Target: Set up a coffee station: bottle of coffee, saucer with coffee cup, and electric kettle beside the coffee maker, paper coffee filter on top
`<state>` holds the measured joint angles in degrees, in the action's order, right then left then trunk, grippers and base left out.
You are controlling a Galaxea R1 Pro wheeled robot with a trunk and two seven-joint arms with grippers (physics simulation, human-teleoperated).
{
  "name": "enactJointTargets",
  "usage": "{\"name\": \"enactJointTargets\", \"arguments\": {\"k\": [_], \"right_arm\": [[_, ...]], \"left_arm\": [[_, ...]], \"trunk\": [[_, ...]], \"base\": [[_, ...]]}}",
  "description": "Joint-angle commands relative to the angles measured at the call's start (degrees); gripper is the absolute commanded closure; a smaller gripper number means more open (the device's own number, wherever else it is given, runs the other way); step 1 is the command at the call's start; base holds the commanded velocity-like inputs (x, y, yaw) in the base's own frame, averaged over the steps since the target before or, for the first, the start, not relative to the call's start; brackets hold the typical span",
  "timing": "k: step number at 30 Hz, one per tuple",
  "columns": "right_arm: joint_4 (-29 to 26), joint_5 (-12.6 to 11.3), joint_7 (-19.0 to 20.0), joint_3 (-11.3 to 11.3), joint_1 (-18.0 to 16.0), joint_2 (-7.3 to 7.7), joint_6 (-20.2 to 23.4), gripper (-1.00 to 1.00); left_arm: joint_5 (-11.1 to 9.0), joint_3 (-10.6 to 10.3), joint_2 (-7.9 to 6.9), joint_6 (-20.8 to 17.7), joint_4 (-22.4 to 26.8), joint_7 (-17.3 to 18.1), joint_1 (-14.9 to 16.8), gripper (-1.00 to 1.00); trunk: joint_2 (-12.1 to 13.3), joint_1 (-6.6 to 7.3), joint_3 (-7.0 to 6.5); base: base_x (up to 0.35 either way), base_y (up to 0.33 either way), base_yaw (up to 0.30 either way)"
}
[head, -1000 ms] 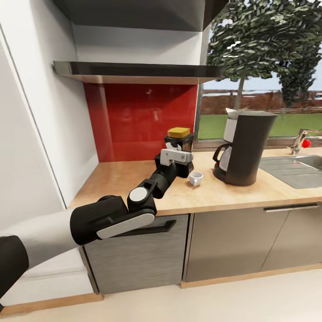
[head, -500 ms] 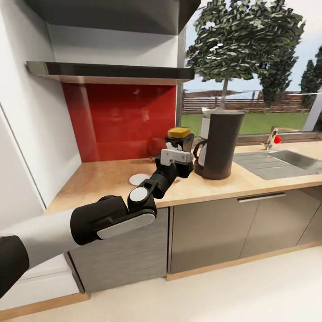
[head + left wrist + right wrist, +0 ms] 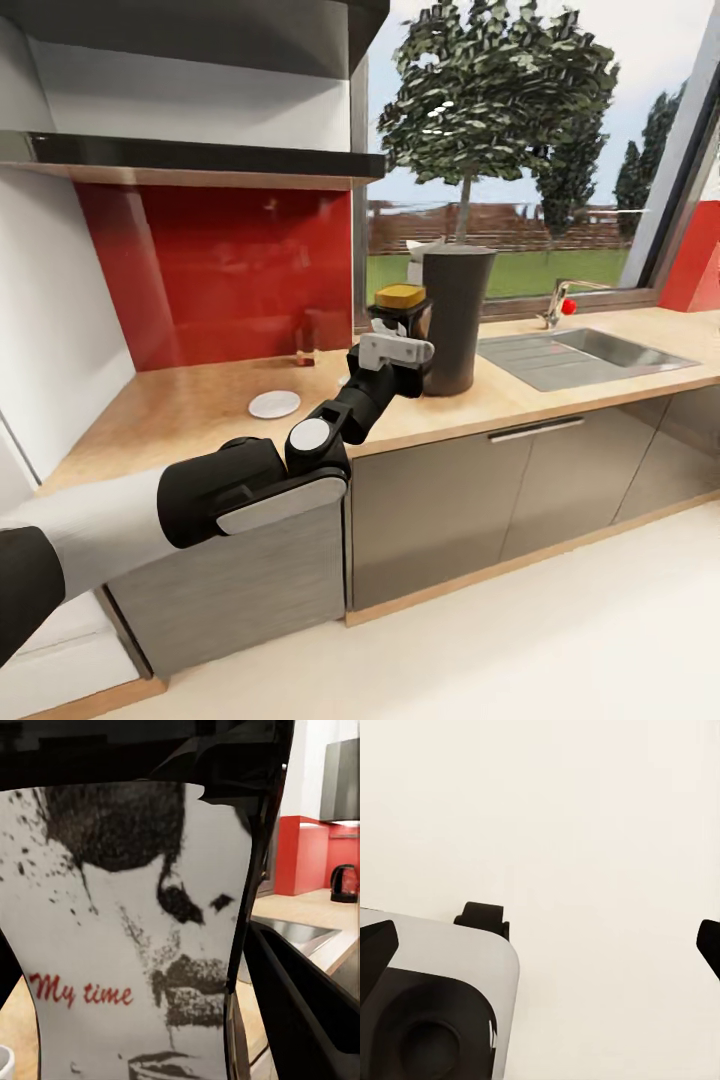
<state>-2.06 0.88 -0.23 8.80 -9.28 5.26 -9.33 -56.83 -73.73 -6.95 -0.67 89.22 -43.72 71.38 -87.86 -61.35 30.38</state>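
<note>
Bottle of coffee [image 3: 401, 312] sits clamped in the left gripper [image 3: 398, 352], carried above the kitchen countertop [image 3: 190, 395] just beside the coffee maker [image 3: 455, 318]. Next, by my read: lower it there, then release. Right jaws: cannot tell.

The left tool [image 3: 398, 352] hides the jar's [image 3: 400, 312] lower half. The jar covers the coffee maker's [image 3: 455, 318] front and carafe.

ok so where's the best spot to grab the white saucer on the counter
Take the saucer by its rim, coming straight down from above, one end effector finger inside the edge and one outside. It lies flat and shallow on the kitchen countertop, so a side approach probably finds no height to pinch.
</note>
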Motion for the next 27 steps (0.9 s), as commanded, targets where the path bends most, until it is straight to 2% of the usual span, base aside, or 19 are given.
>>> {"name": "enactJointTargets", "arguments": {"k": [1, 9, 20, 27], "right_arm": [[0.04, 0.09, -0.03, 0.25, -0.04, 0.01, -0.16, -1.00], [0.04, 0.09, -0.04, 0.25, -0.04, 0.01, -0.16, -1.00], [0.04, 0.09, -0.04, 0.25, -0.04, 0.01, -0.17, -1.00], [0.04, 0.08, -0.04, 0.17, -0.04, 0.01, -0.16, -1.00]], "left_arm": [[-0.13, -0.10, -0.02, -0.12, 0.08, -0.23, 0.09, 1.00], [-0.13, -0.10, -0.06, -0.12, 0.08, -0.23, 0.07, 1.00], [-0.13, -0.10, -0.07, -0.12, 0.08, -0.23, 0.07, 1.00], [-0.13, -0.10, -0.06, -0.12, 0.08, -0.23, 0.07, 1.00]], "trunk": [[-0.03, -0.01, 0.06], [-0.03, -0.01, 0.06], [-0.03, -0.01, 0.06], [-0.03, -0.01, 0.06]], "base": [[0.177, -0.056, -0.037], [0.214, -0.076, -0.011], [0.020, -0.007, -0.001], [0.000, 0.000, -0.099]]}}
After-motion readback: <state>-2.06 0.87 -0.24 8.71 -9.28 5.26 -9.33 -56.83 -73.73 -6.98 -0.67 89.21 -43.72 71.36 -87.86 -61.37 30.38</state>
